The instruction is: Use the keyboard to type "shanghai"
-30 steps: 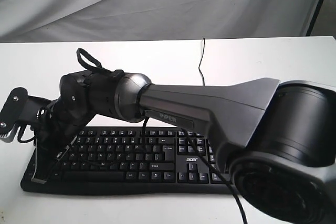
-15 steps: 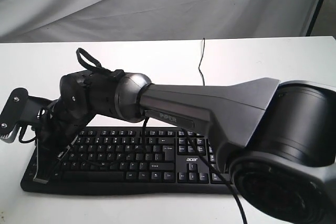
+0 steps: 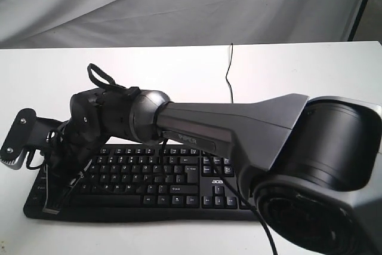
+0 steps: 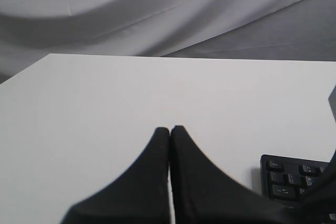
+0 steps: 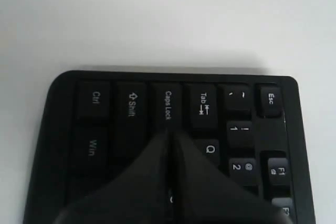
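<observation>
right gripper (image 5: pixel 169 136), jaws pinched together, sat at Caps Lock (image 5: pixel 168 103) edge on keyboard (image 5: pixel 93 145); likely targeting A, must avoid Caps Lock.

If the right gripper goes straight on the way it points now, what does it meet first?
Most likely the keyboard, at or beside its Caps Lock key; the shut right gripper points there, but depth is unclear.

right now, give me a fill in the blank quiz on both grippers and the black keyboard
The right gripper hangs over the wide black wired keyboard with jaws ___. Its tips lie next to the key marked ___ Lock. The left gripper hangs shut over the white ___.
Missing: shut; Caps; table
</observation>
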Controlling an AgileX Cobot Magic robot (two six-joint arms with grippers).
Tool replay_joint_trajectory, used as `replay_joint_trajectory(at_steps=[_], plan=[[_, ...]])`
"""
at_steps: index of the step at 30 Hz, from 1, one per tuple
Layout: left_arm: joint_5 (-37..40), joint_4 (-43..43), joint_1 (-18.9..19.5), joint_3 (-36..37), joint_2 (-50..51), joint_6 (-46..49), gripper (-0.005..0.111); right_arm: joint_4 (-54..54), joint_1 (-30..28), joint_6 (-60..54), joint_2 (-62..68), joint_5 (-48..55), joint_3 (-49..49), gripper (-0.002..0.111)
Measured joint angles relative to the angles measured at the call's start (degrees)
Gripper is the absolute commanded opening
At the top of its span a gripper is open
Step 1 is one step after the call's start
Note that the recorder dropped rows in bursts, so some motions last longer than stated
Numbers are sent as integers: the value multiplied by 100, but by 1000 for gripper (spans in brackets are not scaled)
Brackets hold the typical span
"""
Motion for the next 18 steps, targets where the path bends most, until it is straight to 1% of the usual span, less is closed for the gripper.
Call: replay_joint_trajectory(at_steps=[18], plan=[[0, 0, 0, 0, 0, 0, 1, 21, 0, 0, -41, 15, 0, 0]])
